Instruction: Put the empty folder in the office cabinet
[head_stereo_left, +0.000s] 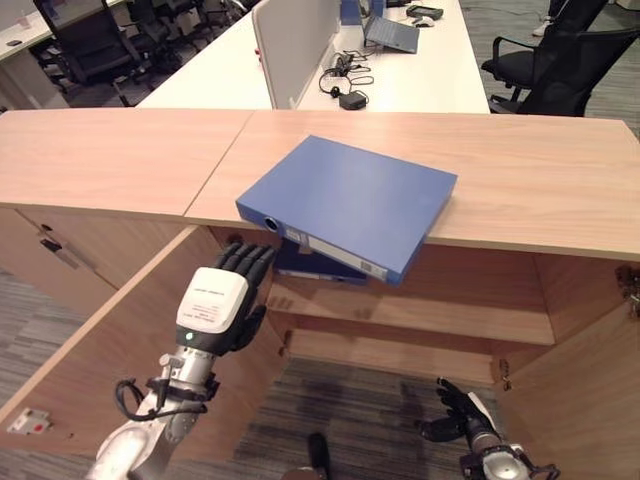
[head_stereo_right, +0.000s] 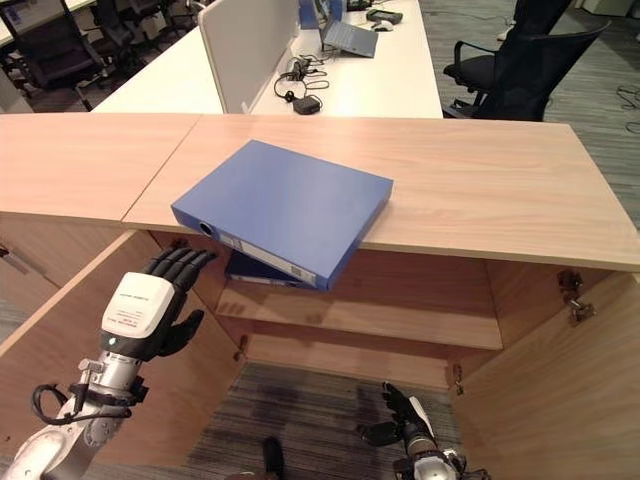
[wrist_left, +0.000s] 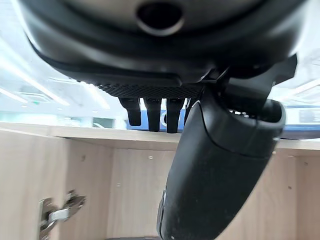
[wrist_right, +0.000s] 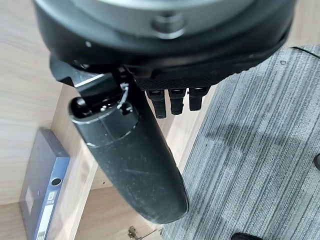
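The flat blue ring-binder folder (head_stereo_left: 350, 205) lies on the wooden cabinet's worktop (head_stereo_left: 540, 175), overhanging its front edge above my left hand (head_stereo_left: 215, 300).

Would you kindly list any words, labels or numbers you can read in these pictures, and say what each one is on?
None can be read.
White label on the spine of the blue folder on the cabinet top: too small to read.
Print on the white cover of the left hand: too small to read.
Spine label of the second folder on the shelf inside the cabinet: blurred.
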